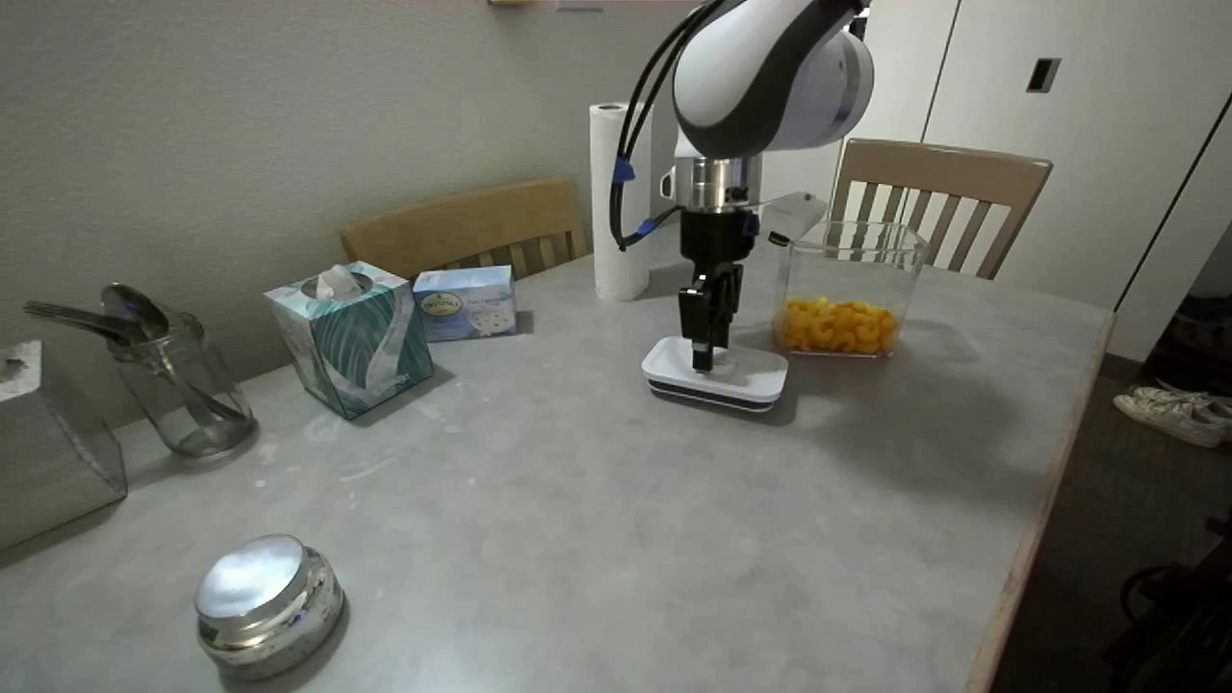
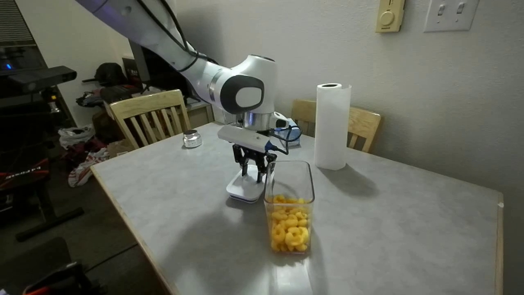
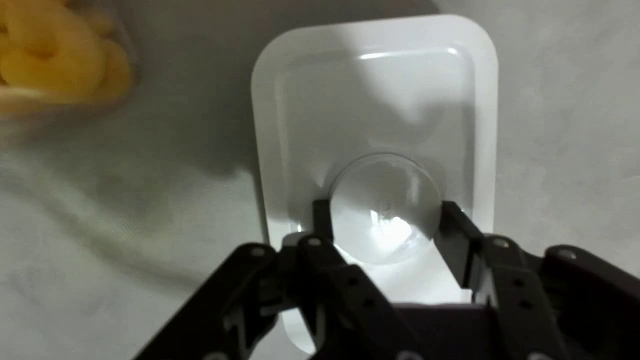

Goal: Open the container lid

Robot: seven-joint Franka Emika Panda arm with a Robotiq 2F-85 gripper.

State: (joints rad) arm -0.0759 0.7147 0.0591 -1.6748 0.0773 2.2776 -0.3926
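Note:
The container (image 1: 851, 252) is a clear square box with orange food pieces inside. It stands upright without its lid, also in an exterior view (image 2: 290, 203); a blurred corner shows in the wrist view (image 3: 55, 60). The white lid (image 1: 763, 373) lies flat beside it, on or just above the table, and shows in an exterior view (image 2: 239, 189) and the wrist view (image 3: 370, 95). My gripper (image 3: 384, 218) points down, fingertips touching both sides of the lid's round grey centre button (image 3: 382, 200). It also shows in both exterior views (image 1: 710, 360) (image 2: 252, 177).
A paper towel roll (image 1: 620, 202) stands behind the arm. A tissue box (image 1: 351, 346), a tea box (image 1: 468, 304) and a glass jar (image 1: 183, 404) of cutlery line the wall side. A round metal tin (image 1: 269, 606) sits farther off on the grey table (image 1: 577, 558).

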